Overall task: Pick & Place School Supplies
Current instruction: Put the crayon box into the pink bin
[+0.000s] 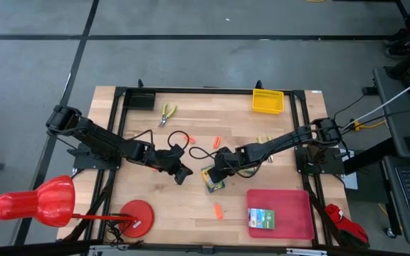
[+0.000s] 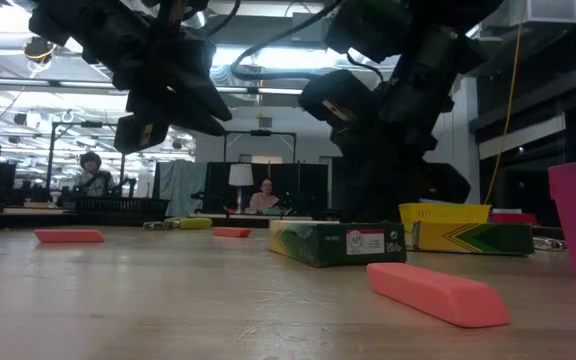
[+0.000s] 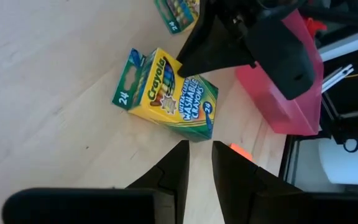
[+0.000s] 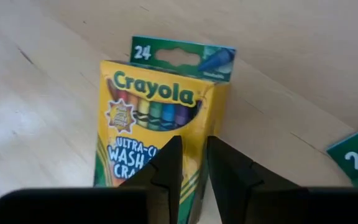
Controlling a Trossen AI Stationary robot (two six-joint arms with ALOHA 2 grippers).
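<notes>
A yellow-green crayon box [image 1: 214, 181] lies flat on the wooden table near its middle, face up [image 4: 151, 118]. My right gripper [image 4: 193, 163] hangs over the box's lower half, pointing steeply down, its fingers a narrow gap apart. My left gripper [image 3: 199, 163] hovers just left of the box [image 3: 166, 93], also open by a narrow gap and with nothing in it. A second crayon box [image 3: 176, 12] lies close by. A third [image 1: 263, 218] lies in the red tray. Yellow-handled pliers [image 1: 167, 112] rest at the far left. Orange stubs [image 1: 218, 211] lie scattered. My right gripper stands from above over the crayon box's face [image 4: 166, 140]. Its own fingers hide the spot, so I cannot tell whether they touch the box. The box lies flat on the table.
The red tray [image 1: 294, 203] sits at the near right and the yellow mesh basket [image 1: 267, 100] at the far right. More orange stubs [image 1: 188, 139] lie behind the grippers. A red lamp [image 1: 34, 203] and its round base [image 1: 135, 217] stand at the near left.
</notes>
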